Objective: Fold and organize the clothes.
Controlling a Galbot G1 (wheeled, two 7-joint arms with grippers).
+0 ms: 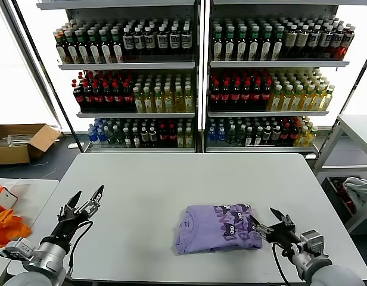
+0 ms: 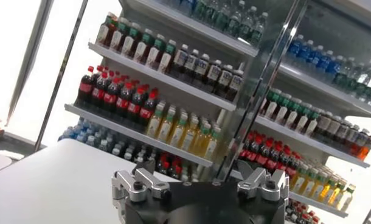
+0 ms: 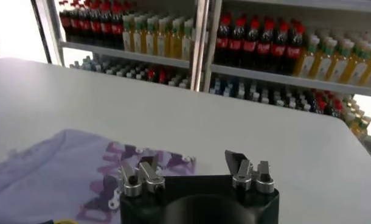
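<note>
A folded lavender-purple T-shirt with a dark purple cartoon print lies on the grey table, front right of centre. It also shows in the right wrist view. My right gripper is open and empty, just off the shirt's right edge near the table's front. My left gripper is open and empty at the table's front left, far from the shirt. In the left wrist view only its finger bases show, spread apart, against the shelves.
Shelves of bottled drinks stand behind the table. A bright orange fabric item lies on a side table at left. A grey-white cloth bundle sits in a bin at right. A cardboard box is on the floor at left.
</note>
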